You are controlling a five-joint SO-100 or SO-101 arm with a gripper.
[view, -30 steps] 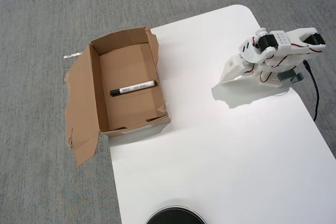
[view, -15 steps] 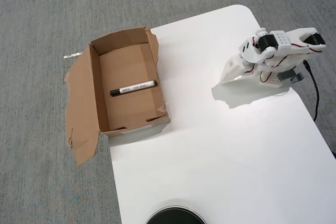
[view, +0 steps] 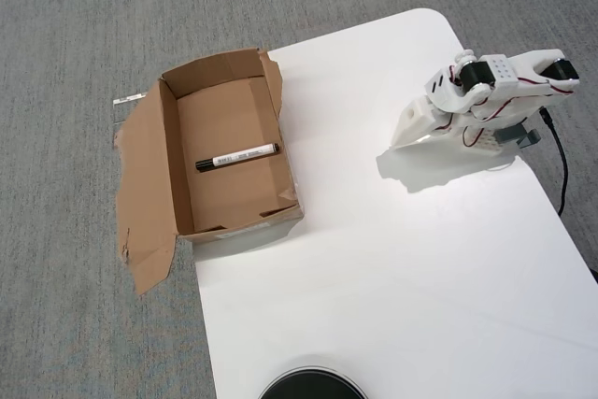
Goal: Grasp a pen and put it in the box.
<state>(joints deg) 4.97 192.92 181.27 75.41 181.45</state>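
Overhead view: one slim white marker pen with a black cap [view: 237, 157], one torn brown cardboard box [view: 168, 195], one white plastic robot arm [view: 486, 100]. The pen lies flat on the box floor, roughly across its middle, cap end pointing left. The arm sits folded at the right side of the white table [view: 392, 268], its gripper [view: 404, 137] tucked downward, well apart from pen and box; I cannot tell how its fingers stand. There is dark print on the barrel, too small to read. One round black object [view: 311, 386] peeks in at the bottom edge.

arm [view: 486, 100] — white printed shells | black servos | thin red wires | black cable [view: 561, 161] trailing behind — grey base clamp
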